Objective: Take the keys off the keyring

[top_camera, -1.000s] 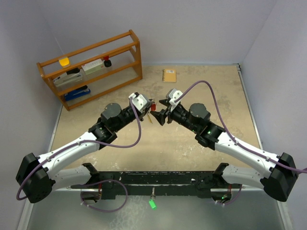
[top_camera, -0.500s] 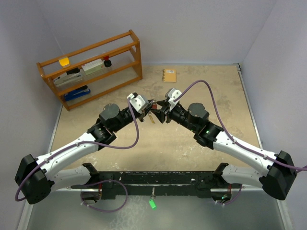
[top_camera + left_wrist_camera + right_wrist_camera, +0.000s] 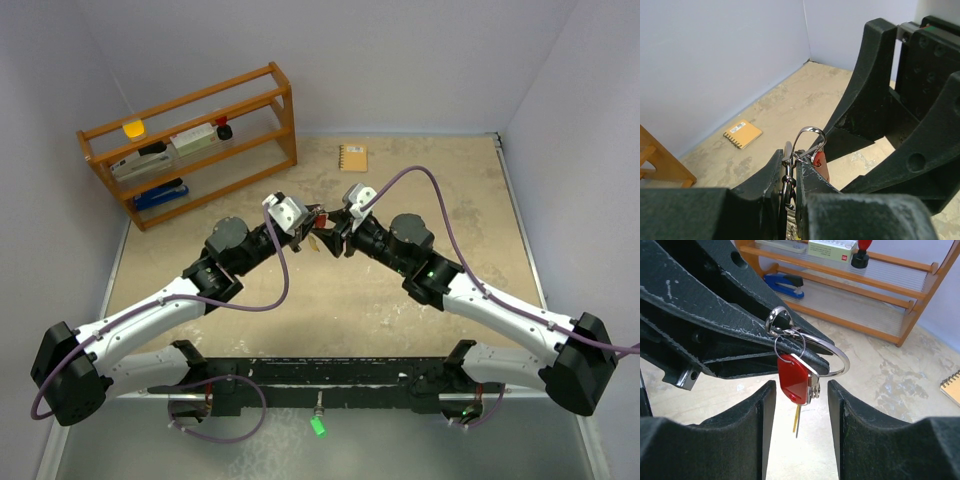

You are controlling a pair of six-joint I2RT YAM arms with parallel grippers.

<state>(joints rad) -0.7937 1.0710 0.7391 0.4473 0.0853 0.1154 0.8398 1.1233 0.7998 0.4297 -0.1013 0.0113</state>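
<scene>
Left gripper is pinching the thin silver wire keyring mid-frame. Right gripper is sitting spread, straddling the dangling red-headed key, apparently not touching it. Small keys are probably light, stiff, slick and swinging freely. Best grabbing the flat red head.

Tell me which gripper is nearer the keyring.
Left. The left gripper is shut on the keyring. The right gripper sits just below it, jaws open either side of the hanging red key, not touching the ring.
</scene>
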